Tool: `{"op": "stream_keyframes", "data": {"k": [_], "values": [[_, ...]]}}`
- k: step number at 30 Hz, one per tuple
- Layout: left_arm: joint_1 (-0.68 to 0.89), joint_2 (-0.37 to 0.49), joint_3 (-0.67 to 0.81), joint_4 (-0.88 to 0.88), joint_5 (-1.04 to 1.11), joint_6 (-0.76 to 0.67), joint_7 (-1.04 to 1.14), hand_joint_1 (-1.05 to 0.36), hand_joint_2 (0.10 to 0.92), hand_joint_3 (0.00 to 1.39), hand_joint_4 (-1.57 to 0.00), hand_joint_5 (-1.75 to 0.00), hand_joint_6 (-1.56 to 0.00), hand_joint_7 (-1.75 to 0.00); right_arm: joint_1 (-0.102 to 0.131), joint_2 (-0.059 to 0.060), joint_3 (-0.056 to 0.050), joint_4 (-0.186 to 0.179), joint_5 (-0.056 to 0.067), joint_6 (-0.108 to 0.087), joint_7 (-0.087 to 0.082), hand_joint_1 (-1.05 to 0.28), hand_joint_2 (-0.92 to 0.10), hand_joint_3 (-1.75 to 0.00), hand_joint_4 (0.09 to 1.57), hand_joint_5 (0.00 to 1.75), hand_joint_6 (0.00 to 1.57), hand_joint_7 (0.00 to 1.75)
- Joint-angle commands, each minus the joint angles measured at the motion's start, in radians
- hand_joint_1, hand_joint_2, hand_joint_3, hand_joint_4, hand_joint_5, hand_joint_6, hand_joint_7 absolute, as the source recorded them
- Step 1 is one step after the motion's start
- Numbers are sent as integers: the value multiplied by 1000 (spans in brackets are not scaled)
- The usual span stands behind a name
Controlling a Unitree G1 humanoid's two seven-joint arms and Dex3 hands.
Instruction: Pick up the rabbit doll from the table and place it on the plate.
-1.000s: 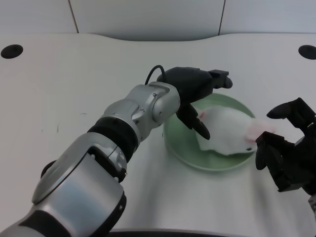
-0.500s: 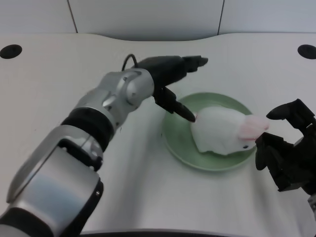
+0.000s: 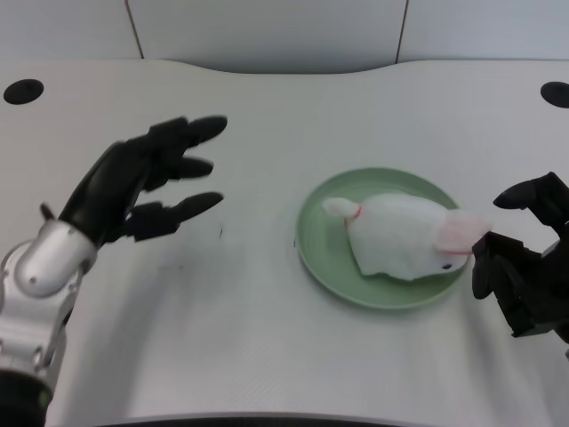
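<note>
White table [image 3: 267, 356] fills most of the frame, its far edge curving below pale grey wall panels along the top; two dark round holes sit in the tabletop, one in the upper left corner [image 3: 22, 91] and one at the upper right edge [image 3: 555, 93]. One rabbit doll [image 3: 404, 236], white with a pink ear toward the right and a small tail with a red band toward the left, lies on one pale green plate [image 3: 320, 258] right of centre; the doll's ear sticks out past the plate's rim. One left hand [image 3: 142, 191], black, hovers above the table in the left half of the frame, well apart from plate and doll, its fingers [image 3: 182, 206] spread wide and pointing rightward toward the plate, holding nothing. Its silver forearm [image 3: 36, 285] runs down to the lower left corner. One right hand [image 3: 524, 267], also black, sits at the right edge of the frame, just beside the plate's right rim, fingers curled.
</note>
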Motion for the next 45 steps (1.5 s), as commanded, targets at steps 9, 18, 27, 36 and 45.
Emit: {"op": "stream_keyframes", "data": {"k": [9,18,27,36,45], "values": [[393,-79,116,-306,-171,150,33,-622,921,474,-502,-1320,-751,-118,-3,-49,-11,-21,1,34,-18,31,44,-1741,1131,1575,838,1531],[430,-51,162,-297,-223,172,-24,-638,921,515,-511,-1514,-850,-139,-8,-62,-17,-16,2,46,-7,34,21,-1705,1131,1547,835,1537],[405,-41,173,-217,-218,111,-66,-625,921,570,-532,-1640,-753,-762,-21,-61,-19,17,1,24,-9,60,25,-1743,1109,1554,827,1546],[380,-39,195,-169,-228,95,-60,-613,921,580,-519,-1678,-666,-959,-39,-52,-16,55,-8,13,-25,26,-7,-1727,1099,1574,809,1551],[383,-46,241,-148,-241,89,-59,-595,921,570,-503,-1708,-599,-1112,-69,-28,-19,149,-4,-47,-15,-121,-93,-1694,1174,1589,877,1547]]}}
